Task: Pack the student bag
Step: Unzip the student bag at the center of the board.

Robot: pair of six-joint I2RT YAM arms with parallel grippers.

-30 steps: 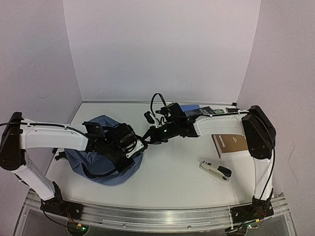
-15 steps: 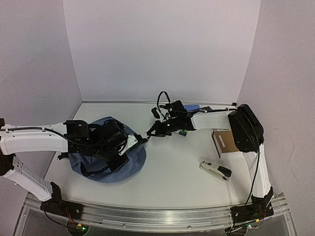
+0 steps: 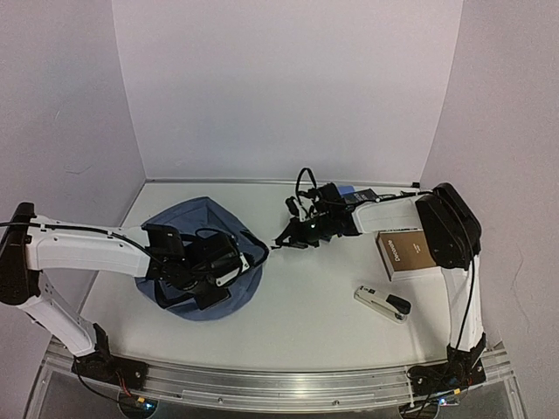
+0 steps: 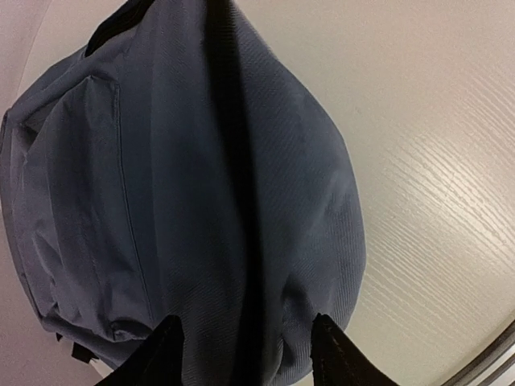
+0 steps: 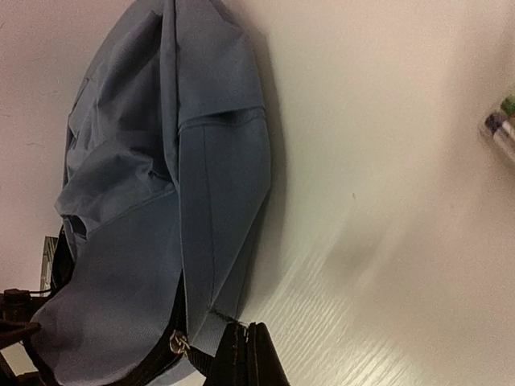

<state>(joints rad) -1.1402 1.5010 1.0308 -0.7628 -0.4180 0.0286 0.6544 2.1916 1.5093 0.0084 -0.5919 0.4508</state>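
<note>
Student bag lies on the counter, left of centre, with your left arm reaching over it. Your left gripper hangs close above the slate-blue fabric with its fingers spread wide, the bag bulging between the tips. Your right gripper has its fingers pressed together on a thin black cord at the bag's edge (zip pull just beside it). Brown box and stapler sit well apart on the right.
</note>
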